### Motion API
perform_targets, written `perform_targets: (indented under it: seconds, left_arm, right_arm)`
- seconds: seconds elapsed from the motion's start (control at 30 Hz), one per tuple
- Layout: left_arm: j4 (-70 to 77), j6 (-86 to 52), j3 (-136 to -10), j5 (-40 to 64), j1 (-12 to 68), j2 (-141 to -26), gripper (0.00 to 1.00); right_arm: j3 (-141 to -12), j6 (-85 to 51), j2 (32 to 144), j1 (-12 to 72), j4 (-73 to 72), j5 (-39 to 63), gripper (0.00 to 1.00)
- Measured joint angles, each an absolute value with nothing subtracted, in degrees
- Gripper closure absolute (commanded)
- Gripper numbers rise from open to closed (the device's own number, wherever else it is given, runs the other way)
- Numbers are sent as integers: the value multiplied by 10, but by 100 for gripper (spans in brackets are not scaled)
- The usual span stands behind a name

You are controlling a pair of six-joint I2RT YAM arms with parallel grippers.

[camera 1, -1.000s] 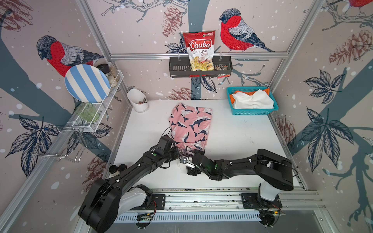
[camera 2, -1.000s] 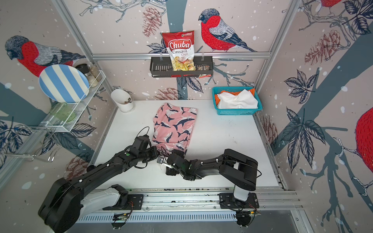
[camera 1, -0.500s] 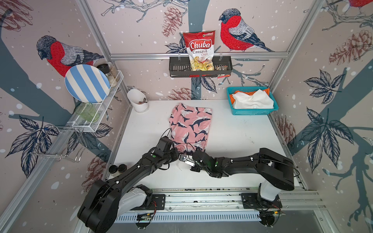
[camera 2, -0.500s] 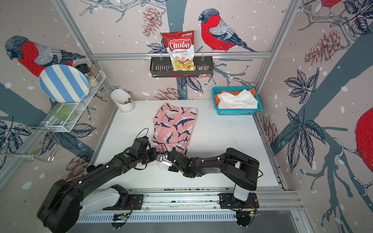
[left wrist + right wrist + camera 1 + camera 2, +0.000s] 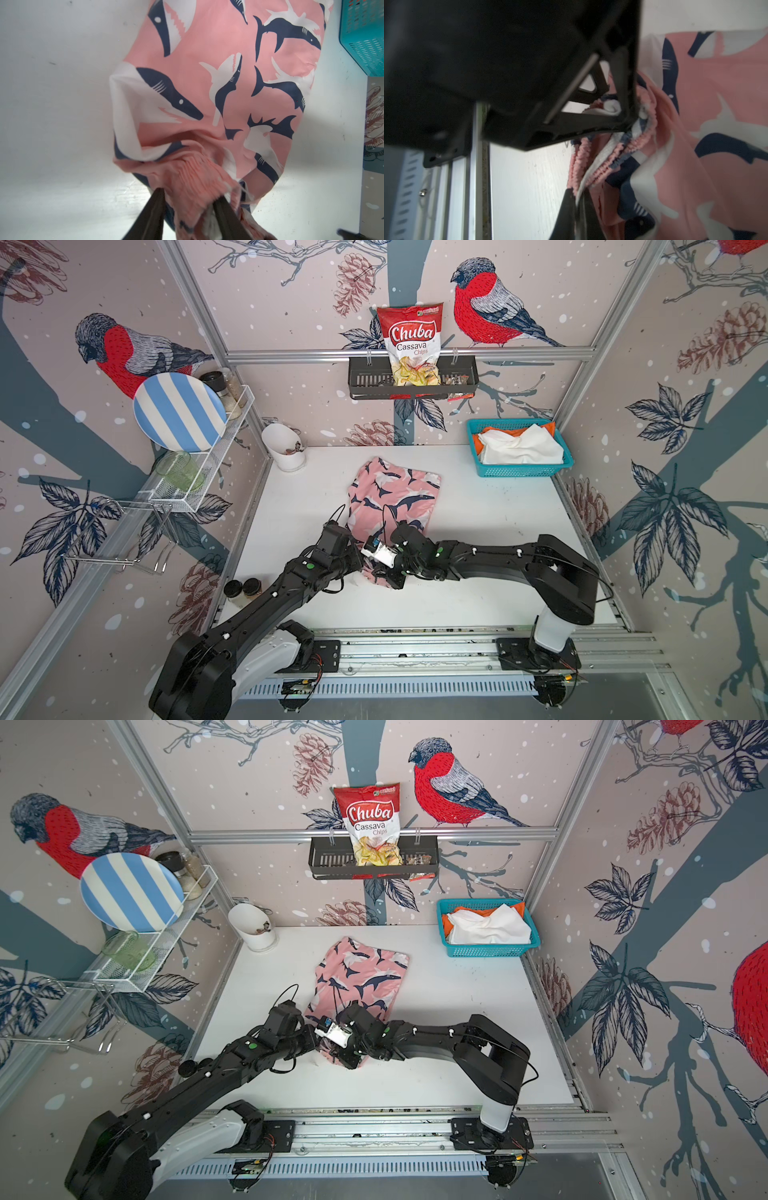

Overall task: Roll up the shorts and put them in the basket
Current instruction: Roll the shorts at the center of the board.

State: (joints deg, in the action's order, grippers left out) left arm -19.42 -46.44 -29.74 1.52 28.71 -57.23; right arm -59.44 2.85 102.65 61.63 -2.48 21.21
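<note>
The pink shorts (image 5: 395,497) (image 5: 361,977) with navy and white sharks lie mid-table, legs toward the back. Their gathered waist is bunched at the near end, where both grippers meet. My left gripper (image 5: 359,563) (image 5: 189,193) is open, its fingers apart, and the pink elastic waist (image 5: 193,176) sits loosely between them. My right gripper (image 5: 387,574) (image 5: 578,194) is shut on a white-and-pink edge of the waistband (image 5: 600,166). White shorts (image 5: 519,445) and orange shorts (image 5: 478,443) lie heaped in the teal basket (image 5: 519,470) at the back right.
A white cup (image 5: 284,448) stands at the back left. A wire rack (image 5: 199,489) with a striped plate (image 5: 178,412) hangs on the left wall. Two dark-lidded jars (image 5: 243,589) sit at the table's left front edge. The chips bag (image 5: 411,344) hangs on the back wall.
The right gripper moved in beside the left one and shut on the waistband. The left gripper's jaws, shut on the waist before, have parted.
</note>
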Motion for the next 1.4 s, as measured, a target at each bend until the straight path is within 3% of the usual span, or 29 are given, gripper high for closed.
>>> perform_targets:
  seconds: [0.27, 0.37, 0.5, 0.57, 0.83, 1.17, 1.3, 1.4]
  left_arm:
    - [-232, -460, -329, -30, 287, -562, 47]
    - [-235, -452, -334, -33, 287, -572, 56]
    - [-230, -444, -343, -29, 287, -611, 78]
    - [-225, -435, -356, -24, 287, -638, 85]
    - [-166, -401, -389, -13, 269, -768, 90]
    - [-53, -370, -373, 16, 247, -874, 91]
    - [-28, -363, -371, 23, 247, -880, 91]
    - [-18, -360, -371, 28, 246, -882, 91]
  right_arm:
    - [-691, -112, 1174, 522, -9, 365, 100]
    - [-696, -150, 1199, 501, -16, 401, 100]
    - [-692, -184, 1207, 487, -31, 423, 99]
    - [-687, -187, 1204, 485, -39, 423, 96]
    - [-651, -184, 1145, 492, -16, 340, 84]
    - [-636, -95, 1034, 547, 42, 163, 53]
    - [-626, -15, 985, 586, 49, 83, 49]
    - [-611, 63, 964, 629, 48, 47, 51]
